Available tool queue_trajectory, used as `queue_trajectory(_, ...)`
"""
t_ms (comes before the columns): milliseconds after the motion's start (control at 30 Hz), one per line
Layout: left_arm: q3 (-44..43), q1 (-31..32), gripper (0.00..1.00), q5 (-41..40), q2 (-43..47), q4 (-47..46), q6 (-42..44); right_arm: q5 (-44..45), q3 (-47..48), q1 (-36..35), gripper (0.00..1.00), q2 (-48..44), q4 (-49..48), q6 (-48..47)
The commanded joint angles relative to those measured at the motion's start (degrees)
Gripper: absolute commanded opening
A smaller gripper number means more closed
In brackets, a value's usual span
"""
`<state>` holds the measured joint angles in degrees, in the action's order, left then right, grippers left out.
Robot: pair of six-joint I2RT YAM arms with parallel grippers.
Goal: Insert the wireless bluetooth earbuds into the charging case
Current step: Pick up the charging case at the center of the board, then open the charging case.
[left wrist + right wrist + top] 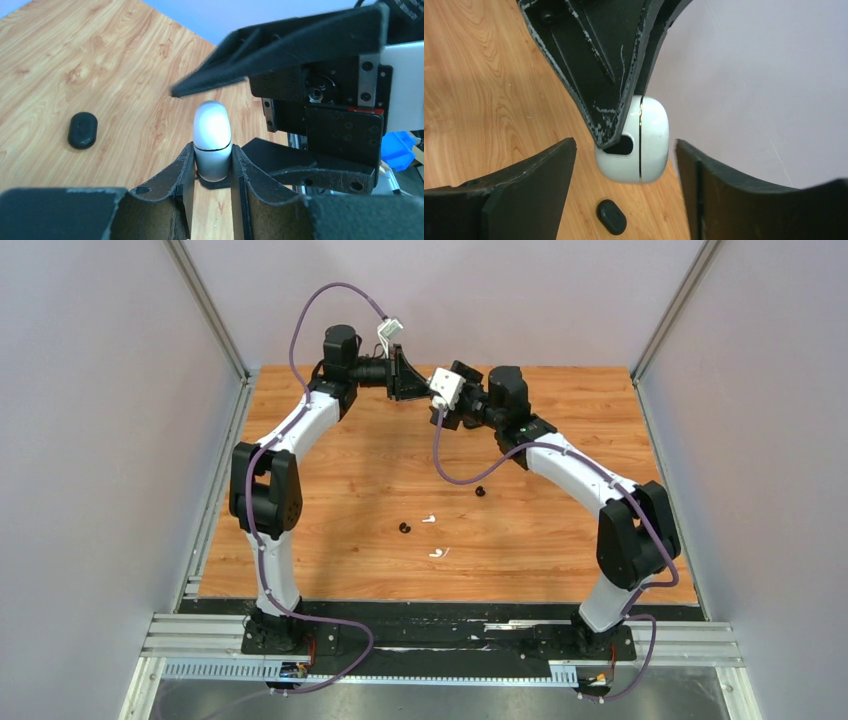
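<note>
One white case [212, 125] clamped in left tool [212, 152] — right tool [624, 146] gapes around it.

Your top camera sits above and behind the arm bases [275, 635], looking down and forward, far enough to take in the whole desk [350, 500]. Left wrist camera looks out along the left claw [212, 150], very close, high over the wood. Right wrist camera does likewise past the right claw [626, 147], tilted downward. Both wrist views share the white case [212, 125] and a black oval piece [82, 130].
</note>
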<state>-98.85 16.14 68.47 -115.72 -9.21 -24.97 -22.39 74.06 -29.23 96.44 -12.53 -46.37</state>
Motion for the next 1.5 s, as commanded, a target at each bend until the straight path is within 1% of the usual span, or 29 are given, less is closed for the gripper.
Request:
queue_trajectory(0,-1.0,0.5,0.0,2.7,0.7,-3.5,2.3,-2.7,11.3,1.2,0.81,2.9,18.8,8.8)
queue_trajectory(33,-0.7,0.5,0.0,2.7,1.3,-2.0,3.6,-4.9,13.7,2.3,0.85,3.1,22.3,11.1)
queue_trajectory(100,0.4,0.5,0.0,2.8,2.5,1.5,9.5,-9.6,17.2,4.7,0.88,3.2,27.4,15.3)
queue_trajectory(133,0.7,0.5,0.0,2.4,2.9,2.9,14.5,-11.9,18.5,5.9,0.88,3.1,29.3,17.0)
queue_trajectory(200,1.7,0.5,0.0,2.3,4.0,9.4,22.7,-19.2,20.3,8.3,0.87,3.1,33.3,18.7)
queue_trajectory(233,2.5,0.5,0.0,2.3,4.9,11.2,25.3,-24.0,20.4,9.6,0.87,2.8,34.1,18.7)
queue_trajectory(267,2.9,0.5,0.0,2.0,5.4,14.3,31.2,-29.5,20.1,10.9,0.86,2.6,34.6,18.7)
queue_trajectory(300,3.9,0.5,0.0,1.7,6.5,15.6,34.2,-33.7,19.8,11.9,0.86,2.6,34.9,18.9)
queue_trajectory(333,4.4,0.5,0.0,1.3,7.0,17.8,39.3,-36.4,20.3,12.3,0.86,3.0,35.6,19.3)
queue_trajectory(400,5.5,0.6,0.0,0.6,8.2,20.2,44.8,-38.3,22.2,12.1,0.83,4.7,37.9,19.5)
queue_trajectory(467,6.4,0.5,0.0,0.0,9.2,20.7,47.3,-40.1,24.4,11.9,0.79,7.1,40.3,19.3)
queue_trajectory(533,7.3,0.7,0.0,-0.4,10.3,21.6,50.0,-41.3,25.3,11.7,0.77,8.6,40.7,18.6)
queue_trajectory(567,7.5,0.9,0.0,-0.6,11.0,22.4,53.1,-41.3,25.8,11.5,0.76,9.2,40.7,18.4)
queue_trajectory(667,7.4,1.7,0.0,-1.2,12.5,29.5,61.0,-41.5,27.9,10.6,0.74,11.3,41.0,18.2)
queue_trajectory(700,7.4,1.8,0.0,-1.4,12.7,30.6,63.7,-41.8,28.8,10.4,0.73,12.0,41.3,18.1)
queue_trajectory(767,7.6,2.1,0.0,-1.9,13.2,32.6,65.5,-42.5,30.0,10.0,0.72,13.2,42.3,17.4)
queue_trajectory(867,7.5,2.3,0.0,-2.1,13.5,33.5,65.9,-42.4,30.5,9.3,0.71,14.4,42.4,16.0)
queue_trajectory(933,7.4,2.5,0.0,-2.2,13.7,33.8,66.4,-41.5,31.0,8.8,0.7,15.1,42.4,15.5)
queue_trajectory(1067,7.0,2.8,0.0,-2.7,14.0,35.9,70.0,-38.9,31.8,8.7,0.67,16.1,41.9,16.4)
queue_trajectory(1200,5.6,2.9,0.0,-3.2,13.2,39.0,72.3,-36.2,32.7,9.8,0.63,16.5,41.3,16.9)
queue_trajectory(1300,5.0,3.0,0.0,-3.2,12.9,40.1,72.9,-35.5,33.2,10.4,0.61,16.4,41.1,17.2)
queue_trajectory(1467,5.1,3.1,0.0,-3.1,12.4,39.5,71.6,-34.9,31.8,10.6,0.53,16.0,40.3,18.6)
